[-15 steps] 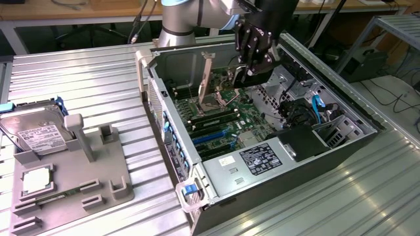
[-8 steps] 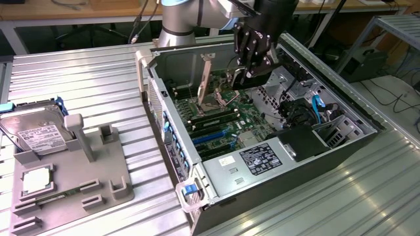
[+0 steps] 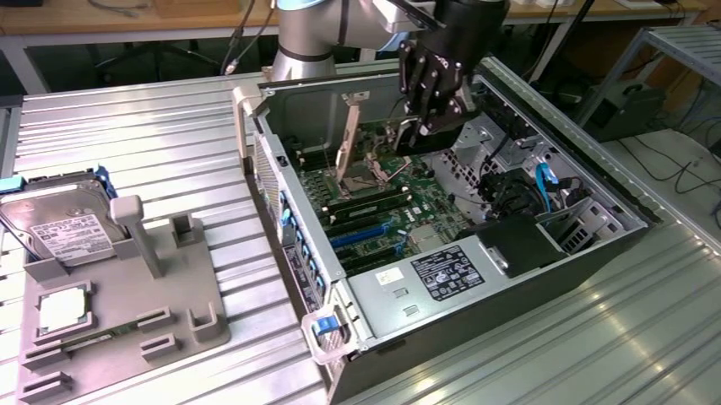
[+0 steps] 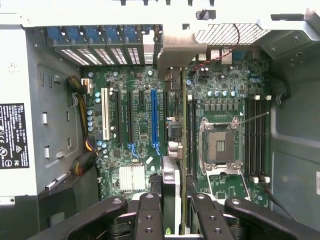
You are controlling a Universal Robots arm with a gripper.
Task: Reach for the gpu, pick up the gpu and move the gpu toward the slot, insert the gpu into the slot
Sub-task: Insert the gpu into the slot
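Where jaws clamp it, thin flat gpu edge-on above green motherboard.

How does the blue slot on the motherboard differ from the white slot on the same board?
The blue slot is blue and narrow, while the white slot is white and looks wider. The blue slot runs a little longer than the white slot. The blue slot lies nearer the gpu held in the jaws, and the white slot lies farther off. Both are empty and run parallel on the green motherboard.
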